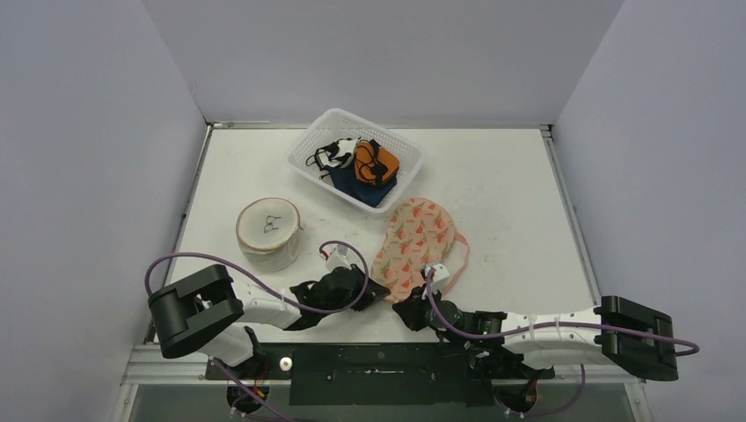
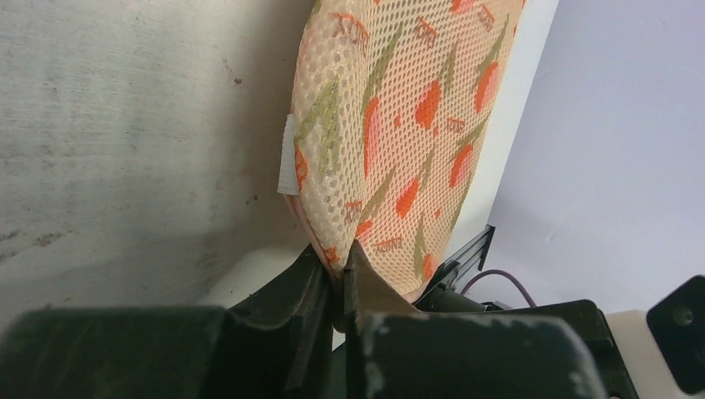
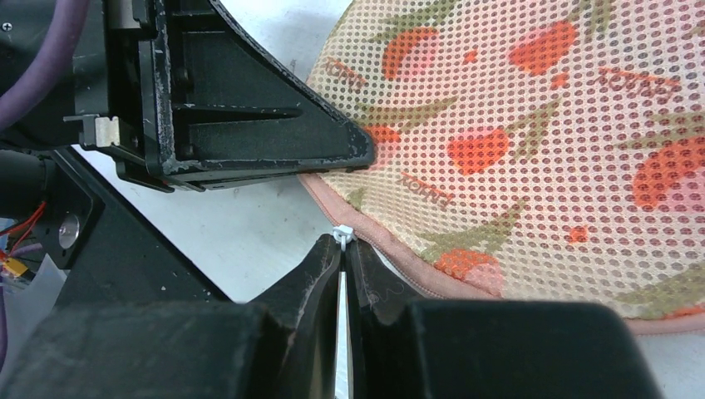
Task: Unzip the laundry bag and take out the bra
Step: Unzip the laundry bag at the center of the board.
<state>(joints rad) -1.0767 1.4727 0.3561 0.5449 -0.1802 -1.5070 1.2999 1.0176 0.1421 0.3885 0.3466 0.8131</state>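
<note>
Pinching the near edge of the mesh laundry bag (image 1: 413,237), left fingers (image 2: 303,295) are closed on it; beside them, right fingers (image 3: 320,270) clamp its white zipper pull (image 3: 340,236).

The laundry bag (image 1: 413,242) is peach mesh printed with orange-red and olive motifs, pink-trimmed; the basket (image 1: 308,146) is white, the tabletop (image 1: 510,193) off-white

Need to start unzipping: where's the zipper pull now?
In the right wrist view, the white zipper pull sits at the laundry bag's near edge, pinched by the right hand, beside the left hand.
</note>
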